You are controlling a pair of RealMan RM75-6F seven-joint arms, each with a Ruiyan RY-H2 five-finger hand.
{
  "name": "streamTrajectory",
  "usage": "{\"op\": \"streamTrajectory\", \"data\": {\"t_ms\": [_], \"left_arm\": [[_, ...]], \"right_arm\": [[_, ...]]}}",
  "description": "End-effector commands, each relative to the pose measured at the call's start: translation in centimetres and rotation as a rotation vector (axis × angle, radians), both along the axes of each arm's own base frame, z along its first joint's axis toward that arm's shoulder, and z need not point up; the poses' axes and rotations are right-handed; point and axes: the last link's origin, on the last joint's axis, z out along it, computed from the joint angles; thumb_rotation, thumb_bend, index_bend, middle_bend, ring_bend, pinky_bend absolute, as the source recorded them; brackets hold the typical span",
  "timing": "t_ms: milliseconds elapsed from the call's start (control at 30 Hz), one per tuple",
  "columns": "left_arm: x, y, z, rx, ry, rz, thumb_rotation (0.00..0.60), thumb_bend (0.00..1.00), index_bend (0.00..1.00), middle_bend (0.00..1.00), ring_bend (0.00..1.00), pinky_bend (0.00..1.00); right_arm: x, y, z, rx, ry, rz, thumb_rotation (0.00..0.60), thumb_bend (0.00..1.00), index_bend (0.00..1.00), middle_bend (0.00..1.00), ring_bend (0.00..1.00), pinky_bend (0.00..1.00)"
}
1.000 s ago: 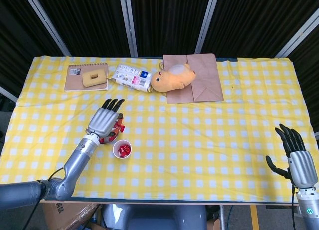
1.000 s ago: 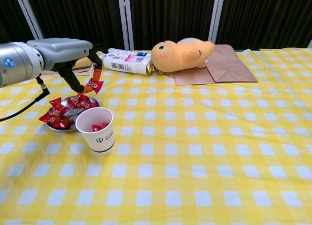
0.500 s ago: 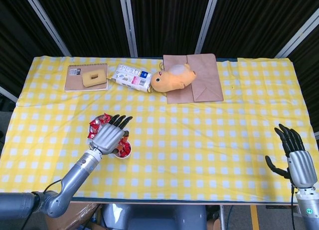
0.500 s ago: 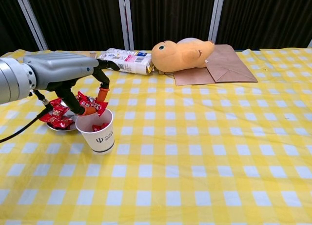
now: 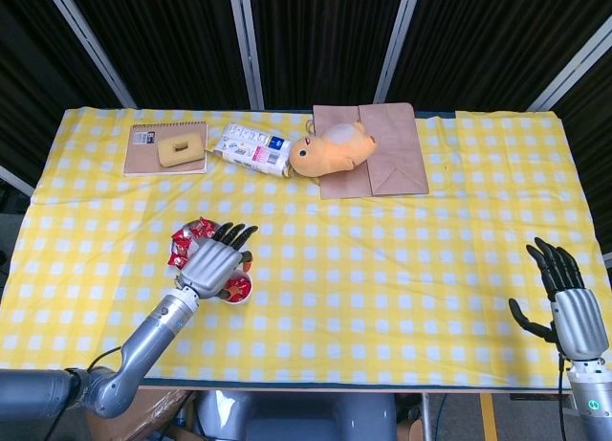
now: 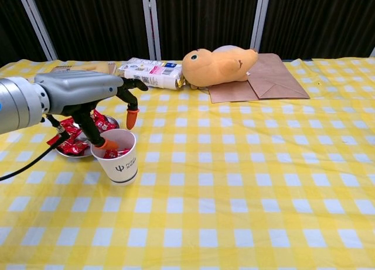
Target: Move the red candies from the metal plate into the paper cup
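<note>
Several red candies (image 6: pixel 71 147) lie in the metal plate (image 6: pixel 65 154) at the left of the table; in the head view they (image 5: pixel 185 237) show just behind my left hand. The white paper cup (image 6: pixel 118 164) stands right beside the plate with red candies (image 6: pixel 118 153) inside. My left hand (image 6: pixel 79 91) hovers over the cup (image 5: pixel 239 290), fingers (image 6: pixel 132 114) apart above the rim and nothing held between them. My right hand (image 5: pixel 572 310) stays at the table's near right edge, fingers spread and empty.
At the back stand a notebook with a yellow sponge (image 5: pixel 166 148), a white snack package (image 5: pixel 252 149), an orange plush toy (image 5: pixel 331 149) and a brown paper bag (image 5: pixel 379 149). Yellow checked cloth (image 5: pixel 402 269) covers the table.
My left hand carried a red candy from above the plate over to the cup and let it go; its fingers now stand apart over the rim. The right hand has not moved.
</note>
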Motion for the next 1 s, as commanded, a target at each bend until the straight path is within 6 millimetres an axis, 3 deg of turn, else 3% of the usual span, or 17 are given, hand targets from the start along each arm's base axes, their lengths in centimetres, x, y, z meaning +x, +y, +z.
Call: {"op": "streamTrajectory", "data": {"t_ms": [33,200,367,767,1000], "left_arm": [[0.0,0.7,1.3,0.041,-0.016,0.006,0.600,0.25,0.45,0.00,0.00,0.00],[-1.0,1.9,3.2,0.105,0.015,0.026,0.600,0.21,0.45,0.00,0.00,0.00],[-3.4,2.8,4.1,0.141,0.092,0.081,0.600,0.21,0.45,0.00,0.00,0.00],[-7.3,4.5,1.5,0.064,0.183,0.103,0.600,0.21,0.45,0.00,0.00,0.00],[-8.2,5.5,0.3,0.054,0.214,0.098,0.600,0.21,0.45,0.00,0.00,0.00]], "right_arm": [[0.0,0.0,0.0,0.000,0.001,0.001,0.600,0.42,0.00,0.00,0.00,0.00],[0.0,0.0,0.0,-0.002,0.001,0.002,0.600,0.42,0.00,0.00,0.00,0.00],[0.0,0.0,0.0,0.001,0.003,0.003,0.600,0.42,0.00,0.00,0.00,0.00],[0.0,0.0,0.0,-0.002,0.005,0.000,0.600,0.42,0.00,0.00,0.00,0.00],[0.0,0.0,-0.1,0.002,0.006,0.001,0.600,0.42,0.00,0.00,0.00,0.00]]}}
